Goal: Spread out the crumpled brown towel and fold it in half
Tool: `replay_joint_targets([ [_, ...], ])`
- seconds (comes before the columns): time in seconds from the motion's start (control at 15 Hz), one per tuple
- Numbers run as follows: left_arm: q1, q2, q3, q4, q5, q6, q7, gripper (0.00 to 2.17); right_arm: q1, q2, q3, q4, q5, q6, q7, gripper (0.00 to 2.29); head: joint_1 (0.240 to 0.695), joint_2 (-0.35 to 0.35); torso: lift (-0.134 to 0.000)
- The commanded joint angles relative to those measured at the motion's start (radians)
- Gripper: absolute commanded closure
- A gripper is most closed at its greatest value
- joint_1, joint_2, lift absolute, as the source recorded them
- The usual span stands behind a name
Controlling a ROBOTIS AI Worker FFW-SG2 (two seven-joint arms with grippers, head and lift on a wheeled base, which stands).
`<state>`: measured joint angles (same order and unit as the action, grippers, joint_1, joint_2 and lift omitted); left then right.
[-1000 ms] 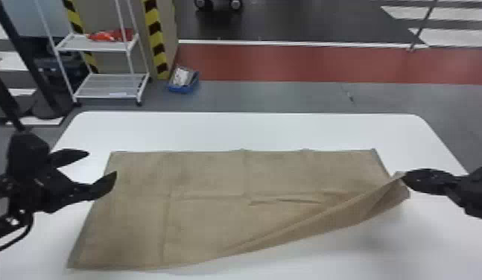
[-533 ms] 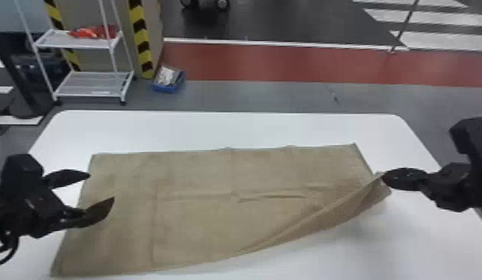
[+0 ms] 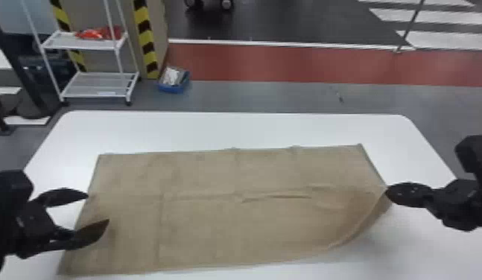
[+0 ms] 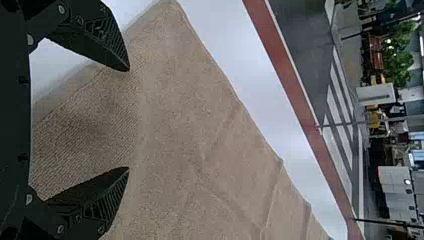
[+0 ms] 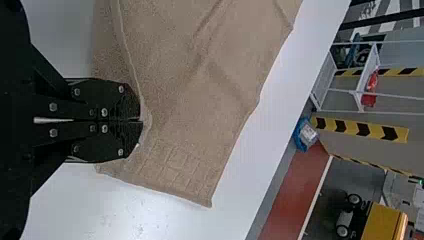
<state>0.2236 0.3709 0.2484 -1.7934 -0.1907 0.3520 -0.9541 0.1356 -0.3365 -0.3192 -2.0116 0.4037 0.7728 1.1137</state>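
A: Status of the brown towel [image 3: 213,216]?
B: Spread mostly flat on the white table [image 3: 232,130], long side running left to right; shallow creases across the middle.
A: Left gripper [image 3: 98,207]?
B: Jaws wide apart, over the towel's left end, nothing between them.
A: And the right gripper [image 3: 390,190]?
B: Jaws closed on the towel's edge at the right end. Cloth there is raised, curving down to the near side.

The matt, ribbed cloth towel [image 3: 213,216] lies on a smooth, glossy table [image 3: 232,130].
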Motion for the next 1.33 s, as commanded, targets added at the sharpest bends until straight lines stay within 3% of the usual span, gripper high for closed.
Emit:
replay_joint_targets([
  [0.0,-0.02,0.002,-0.051,0.037,-0.038,-0.003,0.014,0.21,0.015,0.004,-0.011,-0.007,0.0,-0.003,0.0,1.24,0.695,-0.056,-0.123],
  [0.53,-0.066,-0.013,-0.115,0.077,-0.024,-0.043,0.117,0.21,0.061,0.013,-0.061,-0.042,-0.014,-0.006,0.006,1.24,0.695,-0.096,-0.123],
  [1.0,-0.165,-0.055,-0.179,0.155,-0.03,-0.043,0.189,0.21,0.122,0.033,-0.115,-0.096,-0.031,-0.022,0.011,1.24,0.695,-0.137,-0.123],
  [1.27,-0.274,-0.058,-0.241,0.293,-0.049,-0.052,0.247,0.21,0.156,0.039,-0.156,-0.122,-0.055,-0.043,0.012,1.24,0.695,-0.153,-0.123],
])
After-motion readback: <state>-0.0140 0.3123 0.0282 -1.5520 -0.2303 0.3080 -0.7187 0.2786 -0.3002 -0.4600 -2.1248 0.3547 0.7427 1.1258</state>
